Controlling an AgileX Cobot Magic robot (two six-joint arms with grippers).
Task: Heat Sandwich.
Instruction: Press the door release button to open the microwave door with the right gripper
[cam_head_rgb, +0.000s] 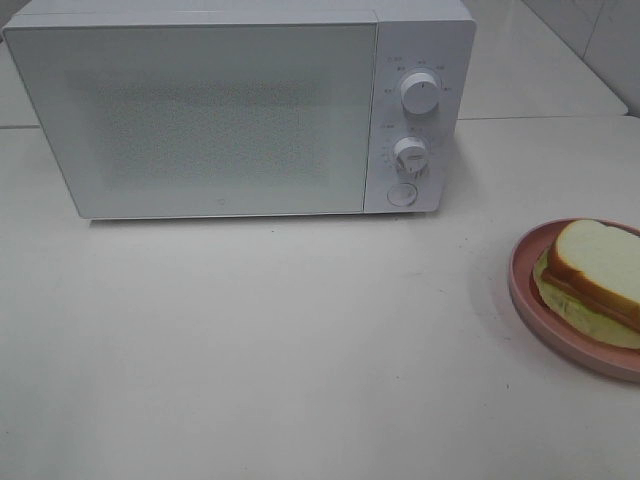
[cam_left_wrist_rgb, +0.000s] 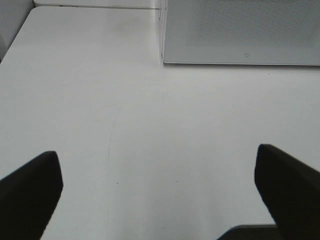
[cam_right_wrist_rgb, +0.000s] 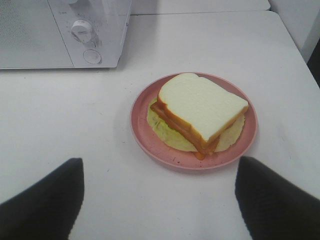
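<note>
The sandwich (cam_head_rgb: 600, 270) lies on a round pink plate (cam_head_rgb: 525, 290) at the table's right edge: white bread, tan crust, reddish filling, pale green lettuce. In the right wrist view the sandwich (cam_right_wrist_rgb: 200, 107) on its plate (cam_right_wrist_rgb: 142, 130) sits just ahead of my right gripper (cam_right_wrist_rgb: 160, 200), which stands open and empty, fingers apart from the plate. My left gripper (cam_left_wrist_rgb: 160, 190) is open over bare table, facing the microwave's lower left corner (cam_left_wrist_rgb: 165, 60). The white microwave (cam_head_rgb: 200, 110) stands at the back with its door shut. Neither gripper shows in the high view.
The microwave has two white knobs (cam_head_rgb: 420, 92) and a round button (cam_head_rgb: 401, 195) on its right panel. A white wall rises behind the table. The tabletop (cam_head_rgb: 280, 340) in front of the microwave is white.
</note>
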